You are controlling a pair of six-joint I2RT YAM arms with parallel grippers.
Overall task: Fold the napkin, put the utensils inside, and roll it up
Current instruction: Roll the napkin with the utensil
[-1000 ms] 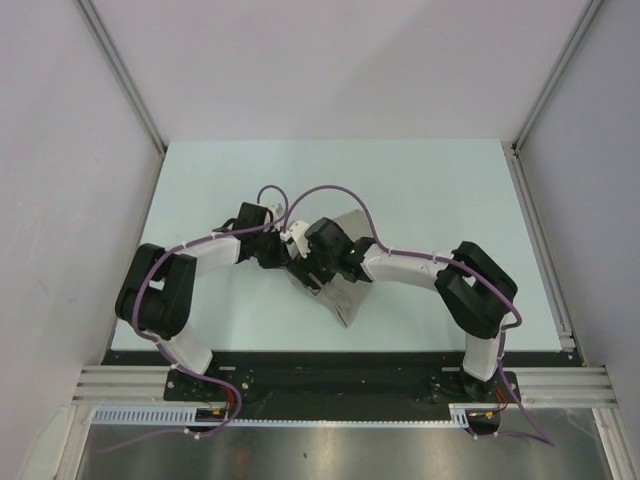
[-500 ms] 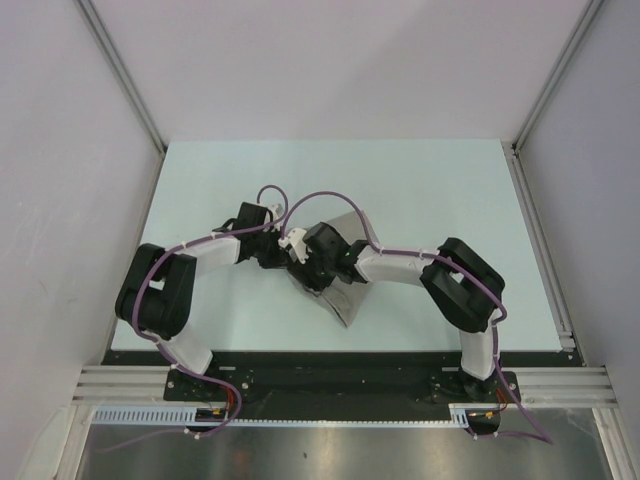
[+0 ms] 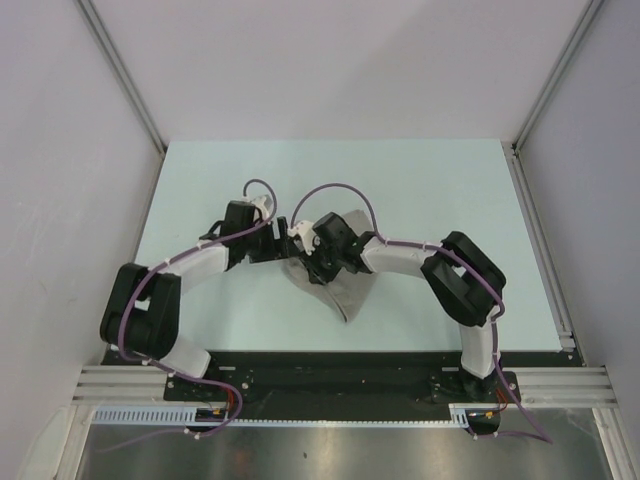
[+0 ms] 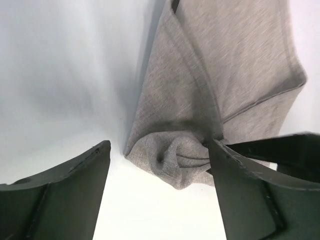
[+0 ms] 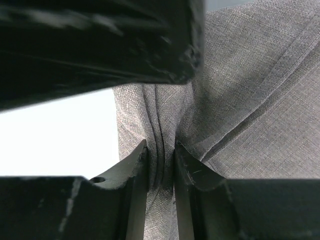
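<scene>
Looking down from above, you see the napkin lying on the desk, near its middle and a little toward the near edge. It is bunched into an uneven wedge whose tip points at the arm bases. The left arm reaches in from the left and the right arm from the right. Their wrists meet over the far left part of the cloth.

Your left jaws stand wide open and grip nothing. In the left wrist view the two fingers frame a rumpled, rolled-in end of the napkin. That lump rests on the desk between them, much nearer the finger on the right of that view. Whether it touches that finger you cannot tell.

Your right jaws are closed on the napkin. In the right wrist view the fingertips pinch a narrow upright ridge of cloth, its creases running straight down between them. Flat cloth with a stitched hem spreads to the right of the pinch. A dark blurred shape fills the top of that view, just above the ridge; it is your left gripper.
</scene>
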